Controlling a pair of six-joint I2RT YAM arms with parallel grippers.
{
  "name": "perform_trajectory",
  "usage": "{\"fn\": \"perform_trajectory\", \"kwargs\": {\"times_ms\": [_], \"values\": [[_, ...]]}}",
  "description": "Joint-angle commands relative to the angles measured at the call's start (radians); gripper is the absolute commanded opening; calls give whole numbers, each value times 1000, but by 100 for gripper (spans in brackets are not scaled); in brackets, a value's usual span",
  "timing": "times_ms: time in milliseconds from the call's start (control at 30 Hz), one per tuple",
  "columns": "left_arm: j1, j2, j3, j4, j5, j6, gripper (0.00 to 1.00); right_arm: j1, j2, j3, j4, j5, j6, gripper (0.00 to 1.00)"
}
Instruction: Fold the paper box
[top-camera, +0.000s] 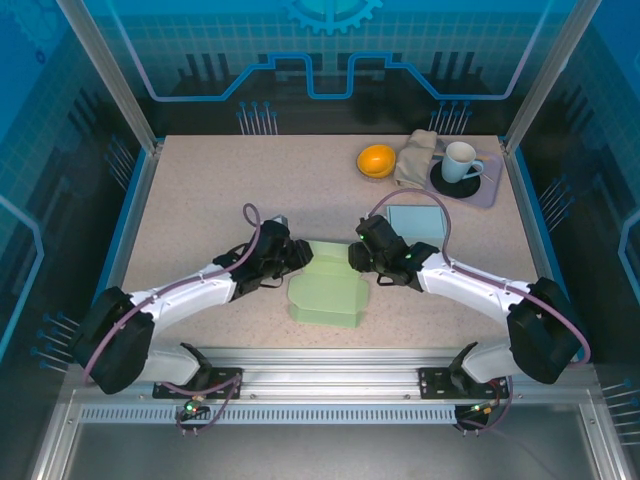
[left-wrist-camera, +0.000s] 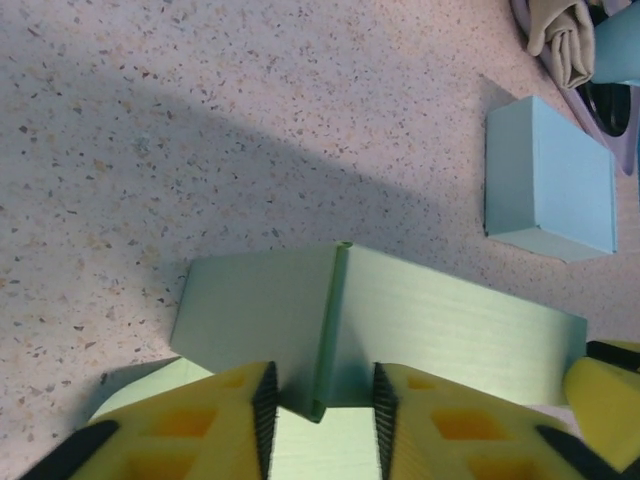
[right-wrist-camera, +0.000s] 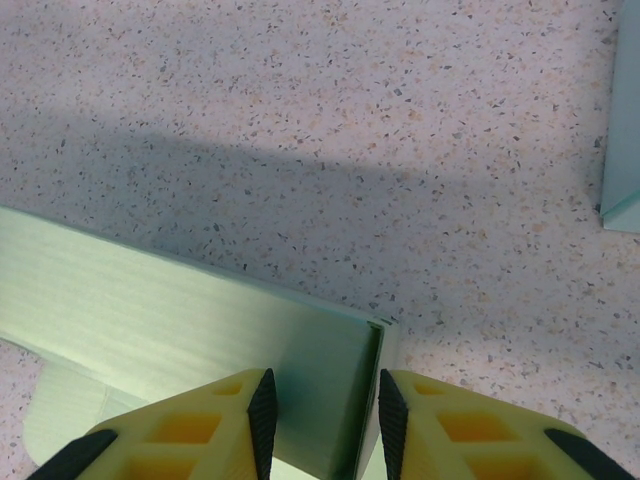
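Light, easily creased box (top-camera: 325, 290): pinch its thin upright walls; left gripper (left-wrist-camera: 322, 395) straddles one, jaws apart; right gripper (right-wrist-camera: 322, 400) likewise

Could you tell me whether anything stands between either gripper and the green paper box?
Nothing visible does: the left gripper and right gripper each straddle a wall of the green paper box.

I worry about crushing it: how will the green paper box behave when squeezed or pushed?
The green paper box has thin walls, so it probably flexes and creases easily. Hollow and low, it is likely light and would slide on the table rather than tip.
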Motion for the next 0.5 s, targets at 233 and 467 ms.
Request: {"fn": "perform_trajectory", "kwargs": {"times_ms": [233,467], "values": [[-25,80,48,18,-11,-59,20,13,67,13,-33,-29,-2,33],[-16,80,109,-75,-25,16,27,10,69,14,-73,8,16,34]]}}
